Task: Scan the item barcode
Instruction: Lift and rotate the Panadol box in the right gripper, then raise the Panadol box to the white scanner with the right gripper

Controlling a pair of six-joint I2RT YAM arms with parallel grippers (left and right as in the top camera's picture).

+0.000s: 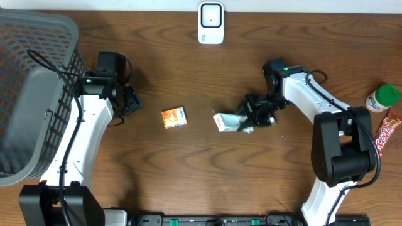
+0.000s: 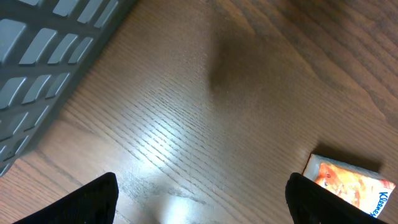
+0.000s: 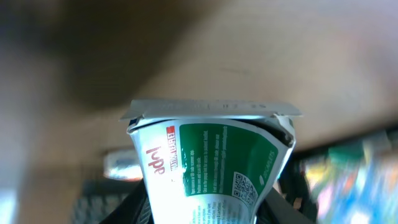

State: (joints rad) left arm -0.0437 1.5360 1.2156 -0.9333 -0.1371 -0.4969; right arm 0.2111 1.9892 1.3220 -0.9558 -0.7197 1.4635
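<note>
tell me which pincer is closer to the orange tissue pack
Left. The left pincer sits open just beside the orange tissue pack; the right pincer is farther off on its other side, holding a green-and-white box.

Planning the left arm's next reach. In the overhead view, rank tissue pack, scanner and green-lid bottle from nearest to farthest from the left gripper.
From the left gripper:
1. tissue pack, just to its right, mid-table.
2. scanner, at the far edge, near the centre.
3. bottle, at the right edge of the table, clearly farthest.
</note>
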